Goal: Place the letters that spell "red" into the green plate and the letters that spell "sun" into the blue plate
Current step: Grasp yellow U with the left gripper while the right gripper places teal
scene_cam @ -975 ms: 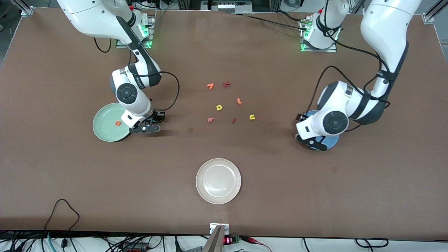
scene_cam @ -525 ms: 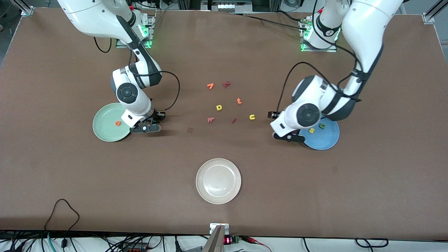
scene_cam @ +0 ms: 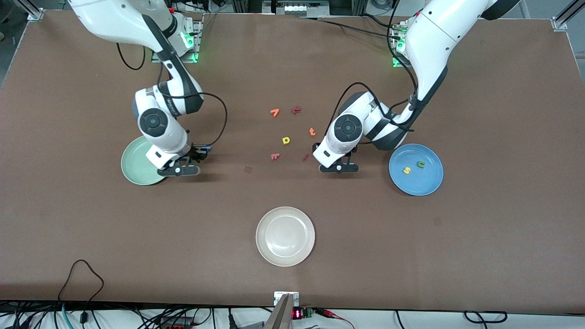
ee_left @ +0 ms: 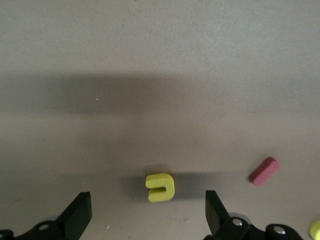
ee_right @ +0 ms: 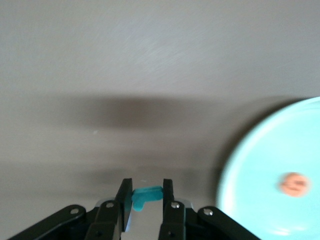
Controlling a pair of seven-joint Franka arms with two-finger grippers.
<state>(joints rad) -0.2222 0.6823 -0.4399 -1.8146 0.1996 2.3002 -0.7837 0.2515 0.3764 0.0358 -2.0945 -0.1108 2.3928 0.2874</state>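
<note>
Foam letters [scene_cam: 286, 140]: d, t, s

Legible only as foam shapes: yellow s [scene_cam: 406, 170] on the blue plate [scene_cam: 429, 185]; orange t [scene_cam: 312, 131] on the bare table [scene_cam: 91, 228]; yellow u [ee_left: 160, 187], lying on its side on the table. Light lettering [scene_cam: 172, 102] on the right arm, possibly a maker's name, too small to read. Red digits [scene_cam: 297, 314] at the table's near edge, illegible.
</note>
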